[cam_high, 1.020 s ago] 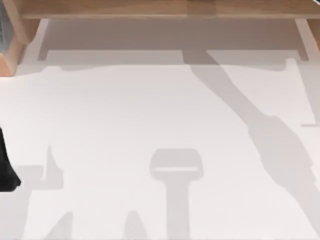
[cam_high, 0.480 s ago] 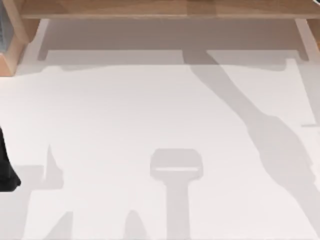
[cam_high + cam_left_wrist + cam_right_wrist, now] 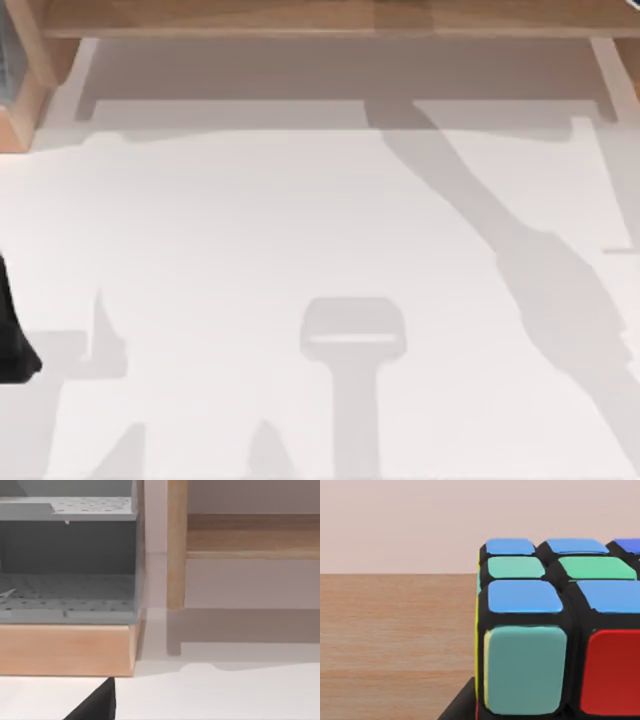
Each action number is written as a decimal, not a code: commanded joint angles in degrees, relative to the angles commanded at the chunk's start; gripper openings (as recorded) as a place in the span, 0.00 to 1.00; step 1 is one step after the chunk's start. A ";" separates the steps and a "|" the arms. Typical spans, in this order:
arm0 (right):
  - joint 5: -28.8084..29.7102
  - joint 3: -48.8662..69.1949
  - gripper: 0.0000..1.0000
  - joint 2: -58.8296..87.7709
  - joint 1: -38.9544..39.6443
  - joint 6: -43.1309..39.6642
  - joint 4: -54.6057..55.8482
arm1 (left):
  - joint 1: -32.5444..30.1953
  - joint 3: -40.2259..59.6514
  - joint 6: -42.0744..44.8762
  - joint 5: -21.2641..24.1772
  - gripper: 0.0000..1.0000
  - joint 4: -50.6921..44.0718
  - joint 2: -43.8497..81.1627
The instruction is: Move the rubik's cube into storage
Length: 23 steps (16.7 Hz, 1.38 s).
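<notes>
Right jaws beside rubik's cube — (wood surface below)

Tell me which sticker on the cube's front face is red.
On the rubik's cube, the red sticker lies at the picture's right edge; its neighbour on that face is teal.

Flat black bodywork, seen in slivers

The left arm was a plain, matte black mass with a smooth, slanting outline, narrow above and broadening to a blunt point. At the left claw's end, a black wedge had one straight upright side and one sloping side. At the right claw's end, a black sloping edge was equally dark and unshaded; which part it belonged to was unclear.
</notes>
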 joint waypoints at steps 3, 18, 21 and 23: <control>0.00 0.00 0.00 0.00 0.00 0.00 0.00 | 0.00 0.00 0.00 0.00 1.00 0.00 0.00; 1.21 -0.45 0.00 -3.44 1.47 0.14 -2.91 | 0.00 0.00 0.00 0.00 1.00 0.00 0.00; 1.15 0.09 0.00 -3.38 0.87 0.39 -3.28 | 0.00 0.00 0.00 0.00 1.00 0.00 0.00; 1.27 1.91 0.00 -4.24 -0.67 1.17 -5.76 | 0.00 0.00 0.00 0.00 1.00 0.00 0.00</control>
